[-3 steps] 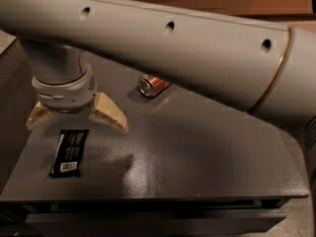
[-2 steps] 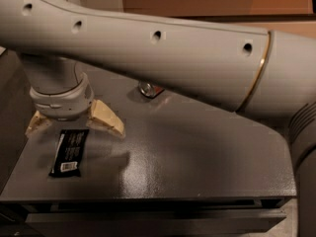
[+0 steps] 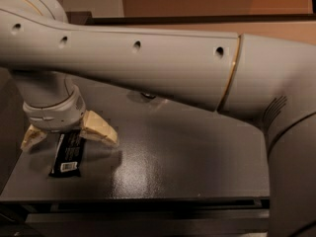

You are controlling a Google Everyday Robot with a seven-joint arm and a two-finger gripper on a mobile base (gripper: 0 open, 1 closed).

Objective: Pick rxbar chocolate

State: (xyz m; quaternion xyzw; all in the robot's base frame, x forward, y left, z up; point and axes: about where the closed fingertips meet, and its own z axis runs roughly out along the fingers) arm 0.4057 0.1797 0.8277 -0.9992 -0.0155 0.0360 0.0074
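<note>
1. Gripper (image 3: 66,134) sits lower and closer to the rxbar chocolate (image 3: 66,155) than a second ago. Then it hung just behind the bar's far end; now its two tan fingers (image 3: 101,130) are spread wide, one on each side of that end. Whether they touch the wrapper cannot be told.
2. The arm (image 3: 148,68) fills more of the view than before. The red can that showed a second ago is now almost wholly behind it, with only a dark sliver (image 3: 147,96) below its underside.
3. Count: one black bar, one gripper with two fingers, one dark grey table (image 3: 187,162), one can.
4. The bar lies flat near the table's front left corner, with its white barcode patch at the near end. The wrist housing covers its far end.
5. The arm crosses the whole upper picture and hides the back of the table.
</note>
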